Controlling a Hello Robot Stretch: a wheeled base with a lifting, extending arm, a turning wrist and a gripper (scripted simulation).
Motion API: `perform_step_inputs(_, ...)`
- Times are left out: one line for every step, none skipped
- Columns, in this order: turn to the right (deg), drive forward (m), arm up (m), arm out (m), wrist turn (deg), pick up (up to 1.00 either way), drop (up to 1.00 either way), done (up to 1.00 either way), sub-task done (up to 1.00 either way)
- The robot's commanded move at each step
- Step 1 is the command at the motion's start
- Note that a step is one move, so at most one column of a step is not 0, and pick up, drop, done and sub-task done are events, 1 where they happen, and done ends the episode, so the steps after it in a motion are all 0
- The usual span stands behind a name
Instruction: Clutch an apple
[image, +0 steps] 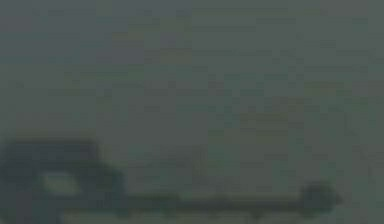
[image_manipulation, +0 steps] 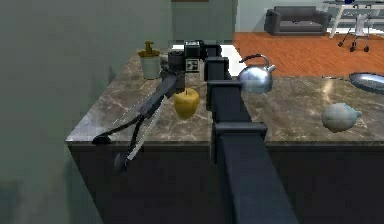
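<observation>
A yellow apple (image_manipulation: 186, 102) sits on the marble countertop (image_manipulation: 290, 120), just left of the dark arm bar. The gripper (image_manipulation: 112, 150) reaches down-left from its dark body, and its thin fingers (image_manipulation: 140, 118) run past the apple's left side to the counter's near left corner. With the apple on the counter this close to the fingers, I cannot tell whether the gripper holds anything or touches the apple.
On the counter stand a metal kettle (image_manipulation: 256, 77) right of the arm, a pale bottle (image_manipulation: 150, 62) at the back left, a pale rounded object (image_manipulation: 340, 117) and a dish (image_manipulation: 368, 80) at the right. A grey wall (image_manipulation: 60, 70) borders the left. A sofa (image_manipulation: 298, 18) stands far behind.
</observation>
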Motion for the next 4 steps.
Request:
perform_step_inputs(0.0, 0.0, 0.0, 0.0, 45.0, 0.0, 0.0, 0.0, 0.0)
perform_step_inputs(0.0, 0.0, 0.0, 0.0, 45.0, 0.0, 0.0, 0.0, 0.0)
perform_step_inputs(0.0, 0.0, 0.0, 0.0, 45.0, 0.0, 0.0, 0.0, 0.0)
perform_step_inputs(0.0, 0.0, -0.08, 0.0, 0.0, 0.0, 0.0, 0.0, 0.0)
